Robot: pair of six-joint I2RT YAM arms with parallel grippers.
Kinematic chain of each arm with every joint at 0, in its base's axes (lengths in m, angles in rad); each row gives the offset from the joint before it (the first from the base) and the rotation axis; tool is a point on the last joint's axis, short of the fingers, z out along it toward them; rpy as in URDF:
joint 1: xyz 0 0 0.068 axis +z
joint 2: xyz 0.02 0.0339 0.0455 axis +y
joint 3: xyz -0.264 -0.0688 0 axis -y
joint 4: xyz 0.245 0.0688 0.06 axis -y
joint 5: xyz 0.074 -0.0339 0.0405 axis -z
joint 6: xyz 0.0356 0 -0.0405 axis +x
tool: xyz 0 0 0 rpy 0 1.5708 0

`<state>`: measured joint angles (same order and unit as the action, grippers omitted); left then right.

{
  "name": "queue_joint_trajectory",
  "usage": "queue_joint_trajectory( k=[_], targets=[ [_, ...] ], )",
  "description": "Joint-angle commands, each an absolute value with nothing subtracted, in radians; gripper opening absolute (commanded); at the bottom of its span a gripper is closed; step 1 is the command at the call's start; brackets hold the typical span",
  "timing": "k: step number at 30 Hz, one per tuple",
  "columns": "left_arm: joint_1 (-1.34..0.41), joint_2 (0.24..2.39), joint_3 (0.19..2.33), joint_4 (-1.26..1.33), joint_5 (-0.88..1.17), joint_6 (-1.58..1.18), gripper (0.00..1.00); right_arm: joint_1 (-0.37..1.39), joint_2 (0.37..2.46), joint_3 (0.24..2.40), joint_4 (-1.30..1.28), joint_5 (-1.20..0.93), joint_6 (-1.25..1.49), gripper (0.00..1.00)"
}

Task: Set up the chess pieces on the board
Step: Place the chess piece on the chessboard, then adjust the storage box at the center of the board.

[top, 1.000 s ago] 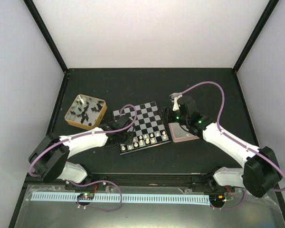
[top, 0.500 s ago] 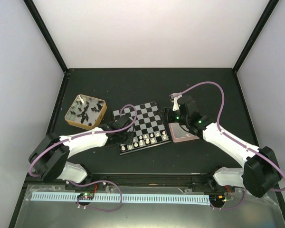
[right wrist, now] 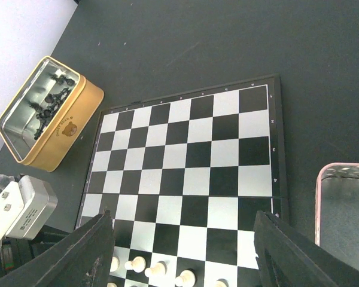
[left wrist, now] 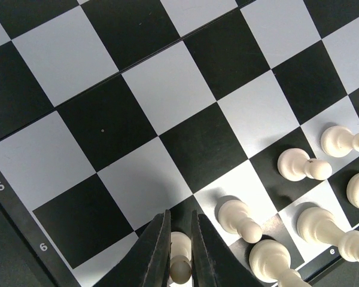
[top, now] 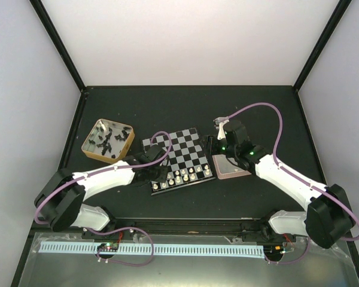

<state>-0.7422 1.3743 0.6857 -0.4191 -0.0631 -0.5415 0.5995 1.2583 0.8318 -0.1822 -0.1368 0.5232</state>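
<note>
Pinched a white pawn (left wrist: 180, 266) in the nearly shut left gripper (left wrist: 179, 218), with the chessboard (left wrist: 137, 101) spread ahead and more white pawns (left wrist: 239, 218) just right of it. Called for a straight drop onto the square's centre, release only once seated, then a vertical lift clear of the neighbours. Read "5" and "6" on the rim left of it. Held the right gripper (right wrist: 191, 251) wide open and empty above the board. Couldn't read the print on the tin (right wrist: 78, 113) at its left.

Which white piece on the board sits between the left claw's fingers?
The white pawn on the second square in from the board's numbered rim, pinched in the left claw. The other white pieces stand free, untouched.
</note>
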Motion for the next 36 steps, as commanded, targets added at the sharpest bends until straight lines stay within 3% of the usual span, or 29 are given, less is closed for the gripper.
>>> queue_joint_trajectory(
  k=[1, 17, 24, 36],
  targets=[
    [-0.750, 1.348, 0.707, -0.431, -0.066, -0.539, 0.13, 0.595, 1.269, 0.858, -0.184, -0.147, 0.528, 0.65],
    [-0.750, 1.342, 0.717, -0.431, -0.055, -0.537, 0.20, 0.594, 1.267, 0.857, -0.187, -0.141, 0.530, 0.65],
    [-0.746, 1.289, 0.770, -0.462, -0.117, -0.532, 0.30, 0.594, 1.225, 0.856, -0.229, -0.060, 0.541, 0.65],
    [-0.729, 0.946, 0.774, -0.449, -0.256, -0.499, 0.47, 0.515, 1.151, 0.813, -0.445, 0.092, 0.672, 0.65]
  ],
)
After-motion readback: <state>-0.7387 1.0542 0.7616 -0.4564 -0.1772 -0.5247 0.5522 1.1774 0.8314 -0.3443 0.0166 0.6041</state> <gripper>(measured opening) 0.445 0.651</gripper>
